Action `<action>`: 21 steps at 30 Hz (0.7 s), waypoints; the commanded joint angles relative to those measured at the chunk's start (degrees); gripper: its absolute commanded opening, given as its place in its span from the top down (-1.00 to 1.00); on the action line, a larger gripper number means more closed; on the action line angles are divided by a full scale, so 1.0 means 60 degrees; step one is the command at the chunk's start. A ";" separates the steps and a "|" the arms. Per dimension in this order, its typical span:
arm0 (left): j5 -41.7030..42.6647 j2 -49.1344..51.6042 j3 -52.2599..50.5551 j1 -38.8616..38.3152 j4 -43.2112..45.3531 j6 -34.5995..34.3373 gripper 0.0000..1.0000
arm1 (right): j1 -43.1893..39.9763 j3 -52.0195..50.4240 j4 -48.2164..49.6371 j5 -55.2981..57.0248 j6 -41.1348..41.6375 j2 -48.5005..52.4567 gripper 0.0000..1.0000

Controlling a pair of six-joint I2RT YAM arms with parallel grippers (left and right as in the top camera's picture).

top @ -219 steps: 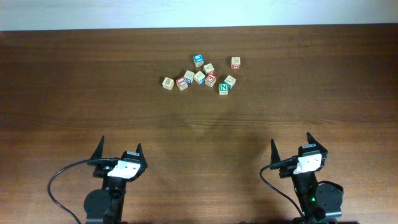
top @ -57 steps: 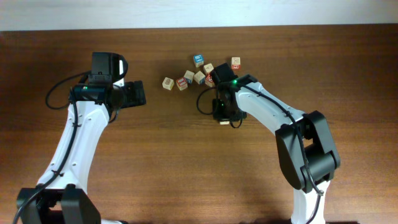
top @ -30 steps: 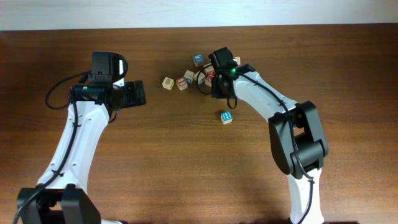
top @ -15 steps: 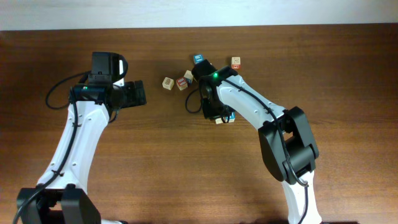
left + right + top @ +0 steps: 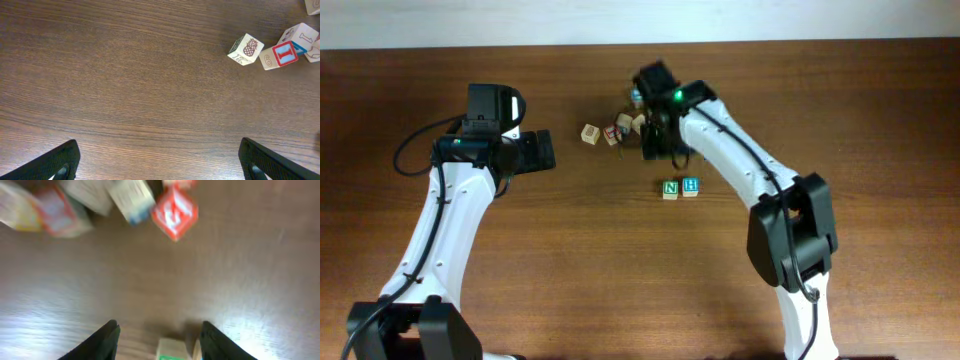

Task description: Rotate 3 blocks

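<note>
Wooden table (image 5: 620, 280), pineapple cube (image 5: 246, 48).

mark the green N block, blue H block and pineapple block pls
green N block (image 5: 670, 188): overhead view, top N face.
blue H block (image 5: 691, 186): overhead view, top H face.
pineapple block (image 5: 246, 48): left wrist view, pineapple face.

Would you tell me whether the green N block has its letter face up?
Face up: the overhead view shows the green N block flat on the table, N on top.

The whole table (image 5: 440, 60) is viewed from straight above, from afar. The left wrist view is aimed down close over the wood, and the pineapple cube (image 5: 246, 49) is shared with the overhead. The green N block (image 5: 170, 356) is shared by the right wrist view.
</note>
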 commanded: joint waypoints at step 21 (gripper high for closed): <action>-0.0109 0.0080 0.0157 -0.0018 -0.0022 -0.0113 -0.99 | -0.0310 0.0237 0.4186 -0.0058 -0.3781 0.2259 0.40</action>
